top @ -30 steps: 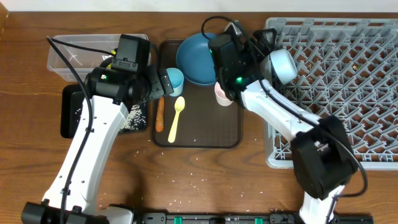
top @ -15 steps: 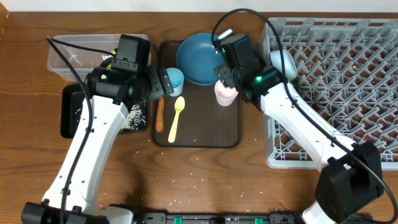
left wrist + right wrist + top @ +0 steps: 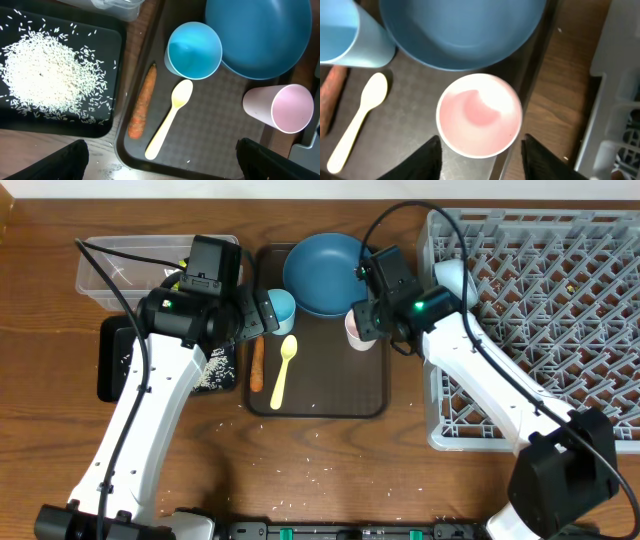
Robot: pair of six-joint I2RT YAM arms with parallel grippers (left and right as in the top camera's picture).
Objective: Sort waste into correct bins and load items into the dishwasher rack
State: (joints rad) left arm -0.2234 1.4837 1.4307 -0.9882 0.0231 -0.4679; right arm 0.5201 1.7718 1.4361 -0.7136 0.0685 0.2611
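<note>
The right gripper (image 3: 480,150) is open. Its fingers are above the small pinkish-white cup (image 3: 479,115). The cup stands the right way up on the big dark brown serving tray (image 3: 330,380), just beside the large dark-blue round plate (image 3: 462,30).

The left gripper (image 3: 167,165) is open wide too and holds nothing. It hangs over the left part of the brown tray. Under it are the small light-blue cup (image 3: 194,50), touching the plate's edge, the pale yellow plastic spoon (image 3: 170,117), and the thin orange-brown carrot (image 3: 142,110) lying beside the spoon.

A heap of white rice (image 3: 45,75) lies in the shallow black tray (image 3: 75,125), just left of the brown tray. The clear plastic tub (image 3: 110,265) sits behind it. A few grains (image 3: 310,475) lie on the wooden table (image 3: 400,470).

The big grey plastic rack (image 3: 560,310) is on the right, with the white round bowl (image 3: 450,278) at its left edge.
</note>
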